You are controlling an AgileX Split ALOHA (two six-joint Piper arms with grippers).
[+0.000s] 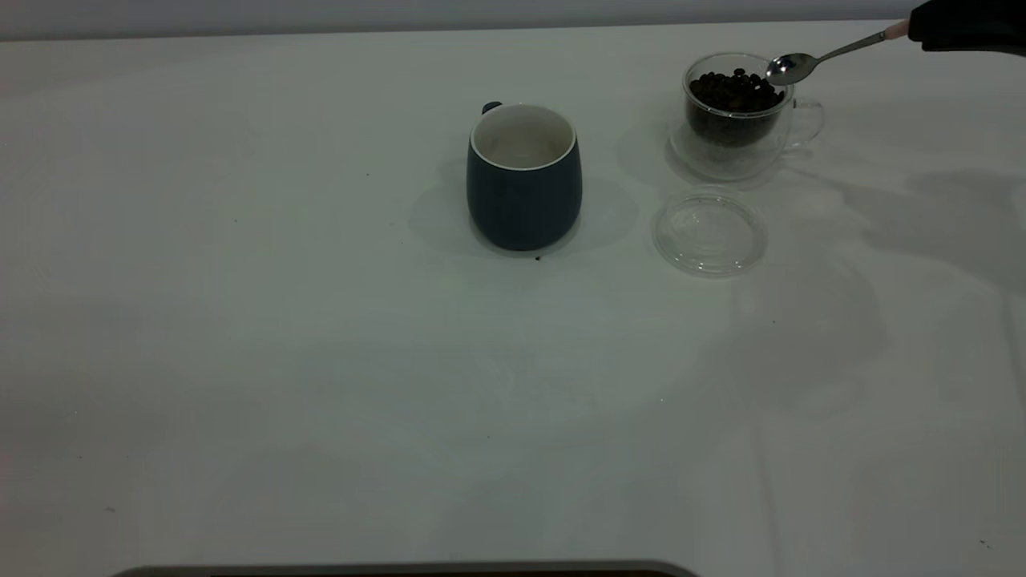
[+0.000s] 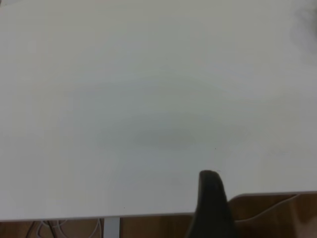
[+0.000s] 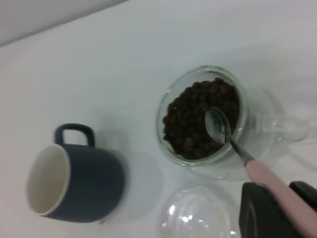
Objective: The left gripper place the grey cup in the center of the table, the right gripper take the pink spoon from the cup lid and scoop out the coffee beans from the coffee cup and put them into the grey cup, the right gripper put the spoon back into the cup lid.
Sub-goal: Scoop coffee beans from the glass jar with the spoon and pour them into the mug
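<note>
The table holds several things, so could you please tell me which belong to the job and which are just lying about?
Part of the job:
- grey cup, standing mid-table
- coffee cup with coffee beans
- pink spoon, held by the right gripper over the beans
- cup lid, lying bare
- table

Just lying about:
- a dark crumb by the grey cup
- left gripper, idle at the table's edge

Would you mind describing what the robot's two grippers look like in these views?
The right gripper is matte black, with blocky, rounded-edged fingers. Of the left gripper, only one finger shows: dark, narrowing to a rounded tip. No cables or markings are visible on either.
</note>
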